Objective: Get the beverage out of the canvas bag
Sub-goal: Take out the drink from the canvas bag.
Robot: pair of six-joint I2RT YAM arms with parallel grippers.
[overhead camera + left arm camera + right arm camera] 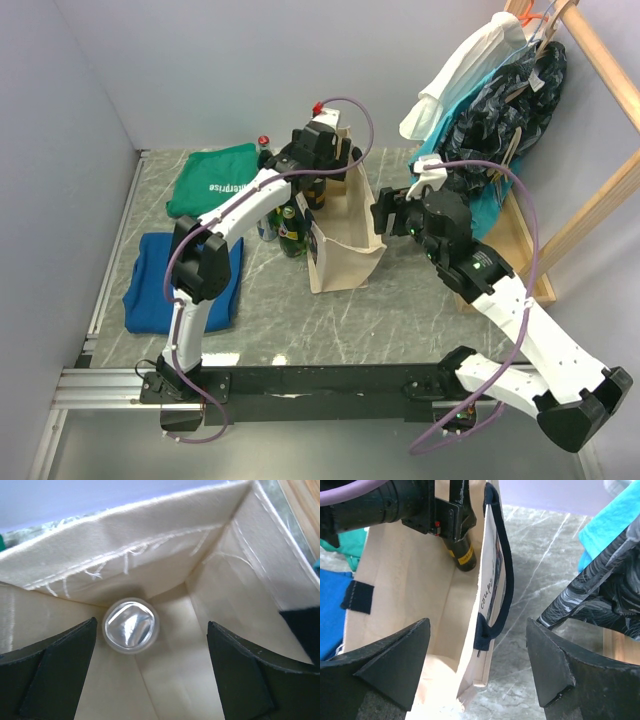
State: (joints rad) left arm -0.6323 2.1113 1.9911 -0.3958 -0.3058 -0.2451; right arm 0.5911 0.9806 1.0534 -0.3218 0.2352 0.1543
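Wide-open and empty, left end effector (152, 650) hangs inside canvas bag (125, 535); foil-lidded beverage (131, 625) stands upright straight below, nearer one finger.

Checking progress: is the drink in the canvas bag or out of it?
In. The left wrist view shows a foil-topped drink deep inside the canvas bag, ungripped, between the fingers of the open left tool.

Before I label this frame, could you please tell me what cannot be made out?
Round foil-lidded clear cup, left wrist: only its top shows; its body is hidden beneath.
Far inside of the cream canvas bag, top external: covered by the black-and-white left arm.
Dark print on the bag, right wrist: seen edge-on, blurred.
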